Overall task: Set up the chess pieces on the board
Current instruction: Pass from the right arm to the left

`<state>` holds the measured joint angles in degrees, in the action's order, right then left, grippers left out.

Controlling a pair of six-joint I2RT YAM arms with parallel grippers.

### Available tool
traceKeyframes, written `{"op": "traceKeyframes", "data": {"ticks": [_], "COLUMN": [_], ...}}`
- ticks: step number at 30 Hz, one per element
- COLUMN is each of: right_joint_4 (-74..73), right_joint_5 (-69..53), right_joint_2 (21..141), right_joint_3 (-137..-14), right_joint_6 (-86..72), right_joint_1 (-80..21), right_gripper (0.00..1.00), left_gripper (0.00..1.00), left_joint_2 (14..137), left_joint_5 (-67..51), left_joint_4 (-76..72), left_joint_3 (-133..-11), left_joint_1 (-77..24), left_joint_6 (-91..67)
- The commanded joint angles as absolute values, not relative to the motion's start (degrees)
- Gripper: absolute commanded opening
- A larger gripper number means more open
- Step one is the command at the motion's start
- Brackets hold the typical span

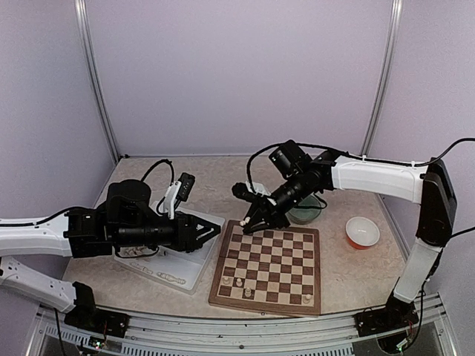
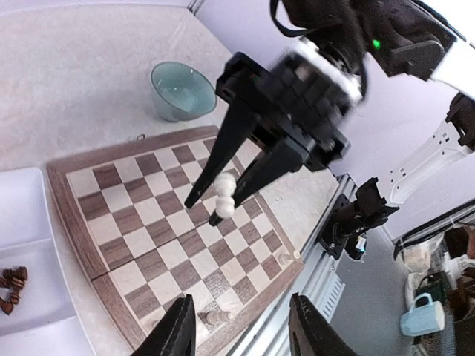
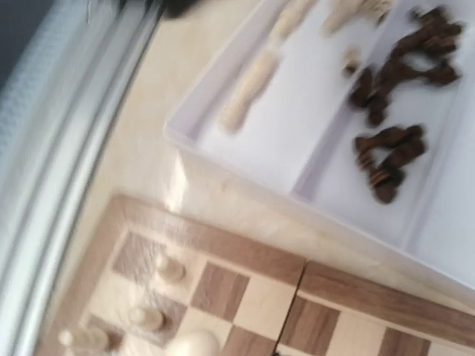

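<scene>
- Pale lilac walls close in a beige table, where the board lies flat at the near middle with a white tray just beside its left edge, so each piece has only a short way to travel
- The right gripper reaches over the board with its fingers clamped on a white piece; the piece hangs above the squares, not touching them, which suggests it is on its way to a starting square
- The left gripper hovers near the board's left edge with its fingers apart and nothing between them, probably coming to take the piece from the right gripper
- A few white pieces stand along the board's near rows; most squares are bare, so I judge the setup to be at an early stage
- Dark pieces lie heaped in one tray compartment, with pale ones lying in the next
- A green bowl and an orange bowl sit off the board, apart from the work
</scene>
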<state>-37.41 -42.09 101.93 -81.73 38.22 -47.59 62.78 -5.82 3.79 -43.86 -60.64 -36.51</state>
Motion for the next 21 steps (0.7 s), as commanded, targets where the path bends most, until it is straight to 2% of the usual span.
{"op": "traceKeyframes", "data": {"ticks": [1, 6, 13, 21], "right_joint_4": [-30.6, -28.9, -28.6, -28.8], "right_joint_5": [-59.7, -64.8, -65.8, -65.8], "right_joint_2": [100.2, 100.8, 100.3, 99.7], "right_joint_3": [-80.0, -80.3, -79.7, -79.2], "right_joint_6": [26.5, 22.7, 22.8, 23.6], "right_joint_1": [-43.6, -43.0, -42.8, -42.8], "right_gripper": [0.06, 0.06, 0.07, 0.07], "left_gripper": [0.43, 0.44, 0.42, 0.31], "left_joint_2": [62.7, 70.2, 78.6, 79.3], "left_joint_5": [16.9, 26.3, 27.0, 24.0], "left_joint_4": [-2.0, -4.4, -3.1, -4.5], "left_joint_3": [-43.8, -51.0, -56.8, -56.5], "left_joint_1": [-68.6, -73.7, -73.5, -71.5], "left_joint_6": [-26.5, -16.7, -13.6, -14.4]}}
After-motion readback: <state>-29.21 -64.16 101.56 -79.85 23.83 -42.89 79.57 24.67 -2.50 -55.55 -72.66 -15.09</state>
